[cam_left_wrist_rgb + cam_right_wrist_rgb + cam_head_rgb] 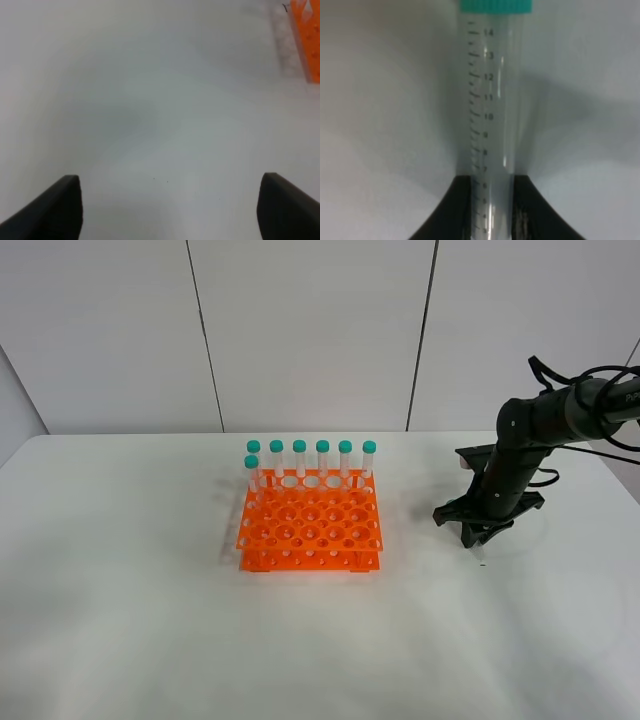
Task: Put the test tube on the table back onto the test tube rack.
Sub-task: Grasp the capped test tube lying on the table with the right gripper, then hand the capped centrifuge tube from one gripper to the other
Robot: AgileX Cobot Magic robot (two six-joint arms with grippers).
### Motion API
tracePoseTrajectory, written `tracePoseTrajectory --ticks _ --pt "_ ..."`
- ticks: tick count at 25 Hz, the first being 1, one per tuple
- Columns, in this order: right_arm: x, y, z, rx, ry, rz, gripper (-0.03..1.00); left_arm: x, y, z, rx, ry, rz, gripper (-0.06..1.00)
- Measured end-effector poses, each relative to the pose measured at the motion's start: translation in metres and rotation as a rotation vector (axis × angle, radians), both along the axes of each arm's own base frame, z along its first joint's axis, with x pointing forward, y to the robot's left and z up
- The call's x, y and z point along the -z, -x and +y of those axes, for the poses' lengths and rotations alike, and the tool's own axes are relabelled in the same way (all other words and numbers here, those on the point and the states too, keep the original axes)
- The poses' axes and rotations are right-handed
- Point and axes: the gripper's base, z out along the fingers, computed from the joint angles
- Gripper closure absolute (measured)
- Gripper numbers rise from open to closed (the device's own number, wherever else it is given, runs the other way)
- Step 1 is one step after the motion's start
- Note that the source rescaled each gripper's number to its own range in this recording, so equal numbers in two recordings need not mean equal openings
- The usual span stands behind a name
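Right gripper (490, 212) pinching test tube (490, 100) at lower barrel; tube likely light, stiff, slippery; mid-barrel hold steadier.

Right wrist view: the test tube (490, 125) carries a printed graduation scale along its clear wall. Dark numerals each sit beside a long tick, with shorter unnumbered ticks between them. Legible, reading away from the teal cap (495, 5): 14, 13, 12, 11, 10, 9, 8, 7. Numerals further toward the tip are blurred and cannot be read with confidence.
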Motion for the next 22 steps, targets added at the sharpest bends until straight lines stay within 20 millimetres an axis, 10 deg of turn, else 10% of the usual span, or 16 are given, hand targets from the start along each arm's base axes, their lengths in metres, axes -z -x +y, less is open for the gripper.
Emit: tracePoseTrajectory --ticks 13,22 --pt "-0.131 0.035 0.006 -0.083 -0.006 -0.22 0.93 0.0 0.0 0.0 0.0 0.0 0.0 -0.06" --pt "-0.185 0.124 0.03 -0.273 -0.097 -0.353 0.93 0.0 0.0 0.0 0.0 0.0 0.0 -0.06"
